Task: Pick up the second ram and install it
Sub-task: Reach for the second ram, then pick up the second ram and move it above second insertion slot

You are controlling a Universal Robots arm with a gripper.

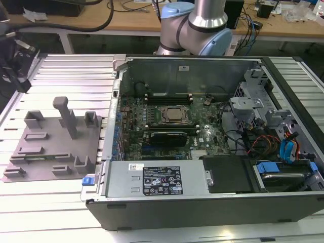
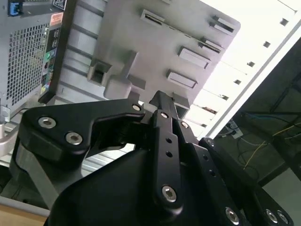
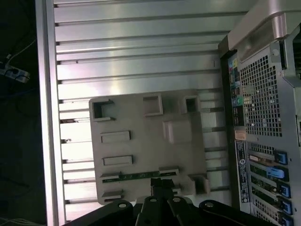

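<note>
Second ram point(image 3: 134, 176) sits edge-up in a slot along the grey fixture point(image 3: 141, 127), both ends clear of the tool point(image 3: 162, 181). The tool hangs above the fixture, pressed together, empty. The computer case point(image 3: 263, 94) is beside the fixture and cut off.

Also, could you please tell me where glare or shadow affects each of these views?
In the exterior view, the slatted table glares white beside the grey fixture; in the second wrist view, it is washed out behind the dark gripper; in the first wrist view, light is gentler and the second ram shows green.
</note>
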